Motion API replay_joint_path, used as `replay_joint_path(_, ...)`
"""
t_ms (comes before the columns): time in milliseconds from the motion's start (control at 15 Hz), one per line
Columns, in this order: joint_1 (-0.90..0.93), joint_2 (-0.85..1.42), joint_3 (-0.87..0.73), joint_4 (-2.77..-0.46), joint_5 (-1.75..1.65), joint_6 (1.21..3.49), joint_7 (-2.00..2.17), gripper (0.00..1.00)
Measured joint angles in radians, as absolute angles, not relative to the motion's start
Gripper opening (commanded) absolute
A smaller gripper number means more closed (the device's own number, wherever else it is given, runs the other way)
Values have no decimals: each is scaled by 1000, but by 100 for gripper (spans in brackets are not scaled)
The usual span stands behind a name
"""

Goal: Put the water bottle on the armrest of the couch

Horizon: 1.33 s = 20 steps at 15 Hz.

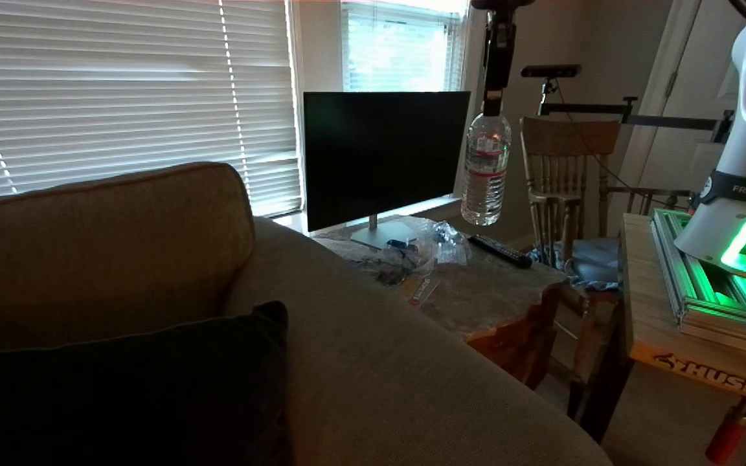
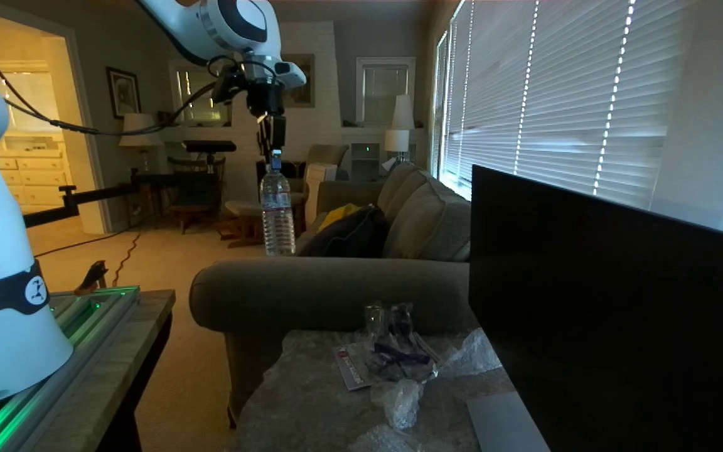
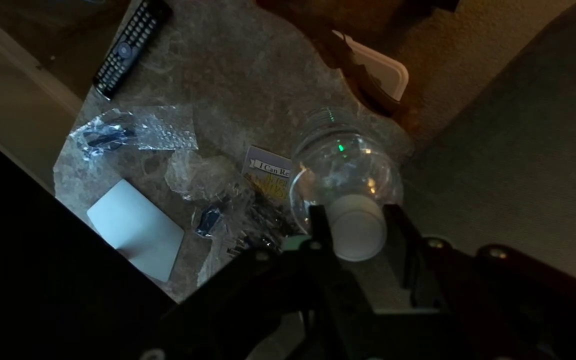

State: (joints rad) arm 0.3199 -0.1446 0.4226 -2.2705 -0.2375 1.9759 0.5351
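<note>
Gripper point(image 3: 357, 222), one, clamped on the cap point(image 3: 359, 237) of your water bottle point(image 1: 486, 171), aloft near but apart from the couch armrest point(image 2: 336, 292); step in hand, seemingly carrying; next, you likely need to centre it above, then lower.

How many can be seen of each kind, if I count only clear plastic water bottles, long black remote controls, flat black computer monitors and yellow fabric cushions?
Clear plastic water bottle: 1
Long black remote control: 1
Flat black computer monitor: 1
Yellow fabric cushion: 1, partly hidden
Total: 4
</note>
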Motion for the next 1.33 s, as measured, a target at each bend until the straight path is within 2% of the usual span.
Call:
replay_joint_path(133, 320, -140, 423, -2271, -237, 1976, 535, 31)
replay_joint_path(200, 320, -139, 423, -2271, -237, 1976, 535, 8)
replay_joint_path(1333, 406, 16, 445, -2236, -198, 2241, 550, 8)
